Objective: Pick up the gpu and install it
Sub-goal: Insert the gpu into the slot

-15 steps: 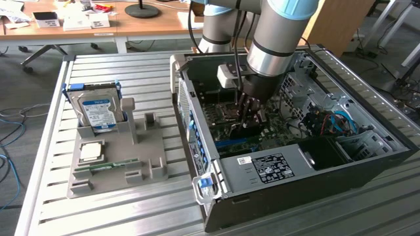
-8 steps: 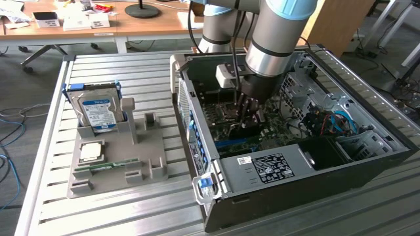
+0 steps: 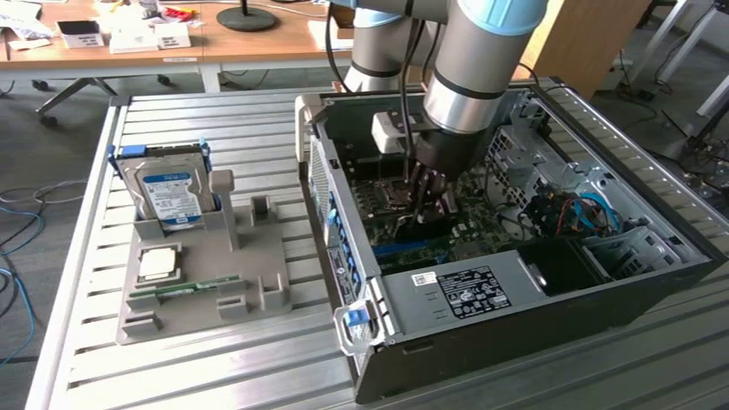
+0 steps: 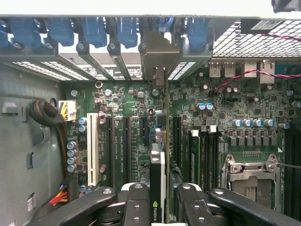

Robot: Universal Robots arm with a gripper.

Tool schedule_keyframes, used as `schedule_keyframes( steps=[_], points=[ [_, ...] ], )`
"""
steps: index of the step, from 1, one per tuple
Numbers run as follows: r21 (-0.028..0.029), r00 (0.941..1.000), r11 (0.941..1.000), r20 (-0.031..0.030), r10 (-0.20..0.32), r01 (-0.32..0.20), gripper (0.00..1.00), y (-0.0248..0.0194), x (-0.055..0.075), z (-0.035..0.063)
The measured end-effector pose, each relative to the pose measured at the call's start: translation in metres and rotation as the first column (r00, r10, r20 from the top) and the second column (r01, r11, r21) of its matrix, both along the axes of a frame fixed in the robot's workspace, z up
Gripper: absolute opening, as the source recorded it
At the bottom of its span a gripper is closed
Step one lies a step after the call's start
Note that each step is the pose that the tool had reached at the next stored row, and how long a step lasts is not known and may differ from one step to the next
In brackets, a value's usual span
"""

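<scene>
I see the gpu (image 4: pixel 160 188) edge-on in the wrist view, a thin card standing upright between the gripper (image 4: pixel 157 207) fingers (image 4: pixel 134 202), which are clamped on it from both sides; a small logo shows on its near end. Its long axis runs away from the fingers toward the metal bracket (image 4: pixel 157 59) at the case's rear slot openings, parallel to the expansion slots, and its lower edge sits over the motherboard (image 4: pixel 235 108) between the dark slots and the memory slots; I cannot tell whether it is seated. The exterior view gives me what the wrist camera cannot: the arm reaching straight down into the open computer case (image 3: pixel 638 290), the gripper (image 3: pixel 433 201) low over the board with the card dark and hard to make out beneath it. From the wrist I also get a white slot (image 4: pixel 92 148), the blue slot latches (image 4: pixel 96 30), the CPU socket (image 4: pixel 249 174) and a cable bundle (image 4: pixel 47 115) beside the board. Outside the case, on the exterior view's left, a grey holder tray (image 3: pixel 268 295) carries a hard drive (image 3: pixel 169 192) standing upright, a processor (image 3: pixel 157 263) and a green memory stick (image 3: pixel 183 290), all on the slatted metal table (image 3: pixel 194 376).
</scene>
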State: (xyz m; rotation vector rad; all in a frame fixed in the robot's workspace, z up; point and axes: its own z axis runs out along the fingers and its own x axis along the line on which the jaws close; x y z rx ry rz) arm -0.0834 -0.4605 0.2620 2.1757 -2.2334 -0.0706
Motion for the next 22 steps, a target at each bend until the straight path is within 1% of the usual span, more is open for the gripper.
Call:
schedule_keyframes(
  steps=[15, 18, 22],
  points=[
    [-0.0003, 1.0, 1.0, -0.0001, -0.002, 0.002, 0.27, 0.0, -0.0004, -0.004],
    [-0.0001, 1.0, 1.0, -0.0001, -0.002, 0.002, 0.27, -0.0014, -0.0004, -0.0041],
    [-0.0002, 1.0, 1.0, -0.0001, -0.002, 0.002, 0.27, -0.0015, -0.0003, -0.0053]
  ],
)
